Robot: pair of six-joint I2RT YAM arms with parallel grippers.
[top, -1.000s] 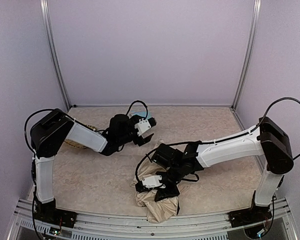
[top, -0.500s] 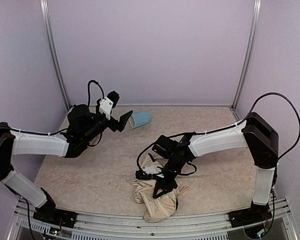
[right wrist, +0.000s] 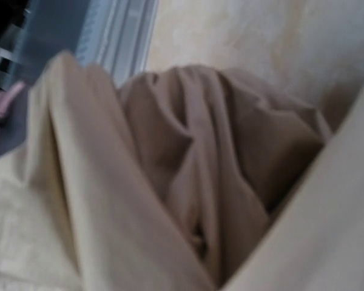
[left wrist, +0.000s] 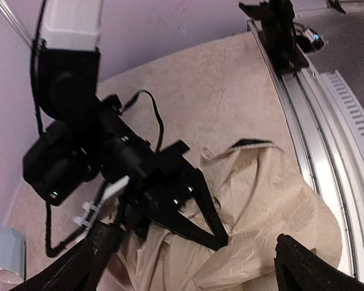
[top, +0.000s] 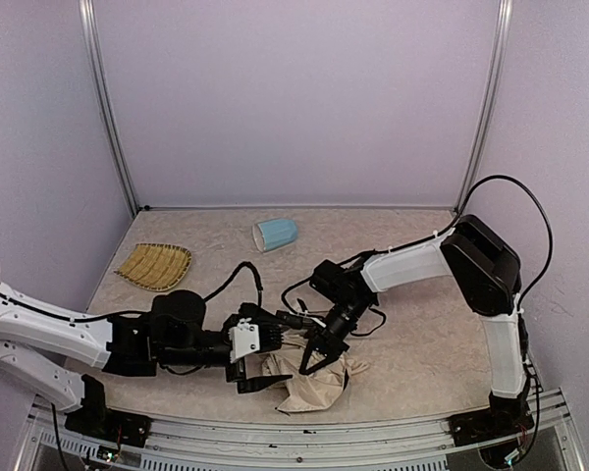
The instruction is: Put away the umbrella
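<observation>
The umbrella (top: 312, 385) lies crumpled as a cream-beige heap near the table's front edge. My right gripper (top: 316, 355) presses down into its top, fingers drawn together to a point on a fold of the fabric (left wrist: 255, 200). In the right wrist view beige folds (right wrist: 188, 176) fill the frame and hide the fingers. My left gripper (top: 258, 355) reaches in high from the left, right beside the heap. Its jaws stand wide open towards the fabric and the right gripper's tips (left wrist: 221, 241), holding nothing. The shaft and handle are hidden.
A light-blue mug (top: 275, 234) lies on its side at the back centre. A woven yellow tray (top: 154, 265) sits at the back left. The metal front rail (left wrist: 315, 139) runs just beside the umbrella.
My left arm swung from the back near the mug to the front, beside the umbrella, staying wide open as it went. The right gripper stayed on the fabric, shifting only slightly.
</observation>
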